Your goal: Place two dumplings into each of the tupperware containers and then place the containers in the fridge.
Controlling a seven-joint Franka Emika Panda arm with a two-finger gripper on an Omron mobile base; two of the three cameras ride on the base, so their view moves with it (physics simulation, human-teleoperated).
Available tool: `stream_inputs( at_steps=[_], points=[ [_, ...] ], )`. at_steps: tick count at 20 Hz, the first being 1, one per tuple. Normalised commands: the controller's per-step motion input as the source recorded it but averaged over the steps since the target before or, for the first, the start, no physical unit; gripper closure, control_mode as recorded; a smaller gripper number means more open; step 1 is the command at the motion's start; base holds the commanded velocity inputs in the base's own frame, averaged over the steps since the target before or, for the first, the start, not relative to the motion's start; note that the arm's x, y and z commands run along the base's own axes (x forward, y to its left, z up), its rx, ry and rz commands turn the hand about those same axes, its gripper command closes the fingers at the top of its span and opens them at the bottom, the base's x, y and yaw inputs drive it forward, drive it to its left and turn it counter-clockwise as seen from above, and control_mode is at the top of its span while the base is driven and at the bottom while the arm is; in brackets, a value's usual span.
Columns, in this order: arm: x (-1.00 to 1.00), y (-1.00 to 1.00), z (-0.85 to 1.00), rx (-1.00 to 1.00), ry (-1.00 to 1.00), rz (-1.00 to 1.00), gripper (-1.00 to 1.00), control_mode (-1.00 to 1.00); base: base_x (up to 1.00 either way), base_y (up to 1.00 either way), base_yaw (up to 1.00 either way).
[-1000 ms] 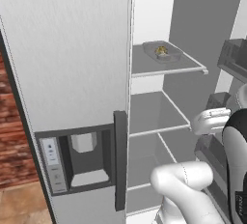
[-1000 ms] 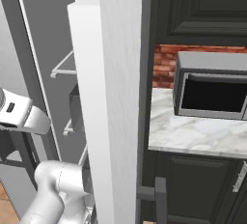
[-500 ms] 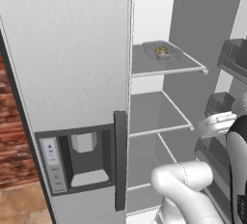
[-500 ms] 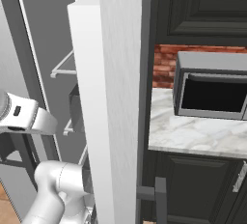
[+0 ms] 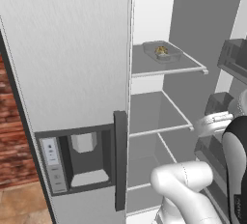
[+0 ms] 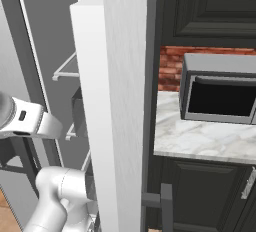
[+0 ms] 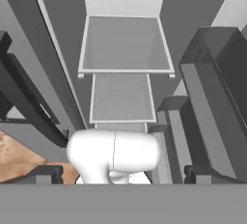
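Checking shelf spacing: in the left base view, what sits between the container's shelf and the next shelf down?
Nothing: below the tupperware container, the gap down to the lower shelf is bare.

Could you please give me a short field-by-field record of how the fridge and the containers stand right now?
fridge door: open, inside shelves showing
top shelf: one tupperware container resting on it
container contents: dumplings inside; count too small to tell
middle shelf: bare grey surface
door bins: dark bins on the open door at right
arm: white, low in front of the fridge
tool: open, holding nothing
beside fridge: microwave on marble counter
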Motion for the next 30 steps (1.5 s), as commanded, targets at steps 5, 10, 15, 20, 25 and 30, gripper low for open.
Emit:
stream_inputs(
  at_steps=[5,10,15,20,25,30],
  points=[
    [0.0,0.0,0.0,0.0,0.0,0.0,-1.0,1.0,-0.46,0.08,0.0],
    [0.0,0.0,0.0,0.0,0.0,0.0,-1.0,1.0,-1.0,0.76,-0.09],
    [0.0,0.0,0.0,0.0,0.0,0.0,-1.0,1.0,-1.0,0.66,-0.55],
    [0.0,0.0,0.0,0.0,0.0,0.0,-1.0,1.0,-0.8,0.18,-0.9],
    [0.0,0.0,0.0,0.0,0.0,0.0,-1.0,1.0,-0.37,0.07,-0.99],
    [0.0,0.0,0.0,0.0,0.0,0.0,-1.0,1.0,-0.26,0.07,-1.0]
  ],
)
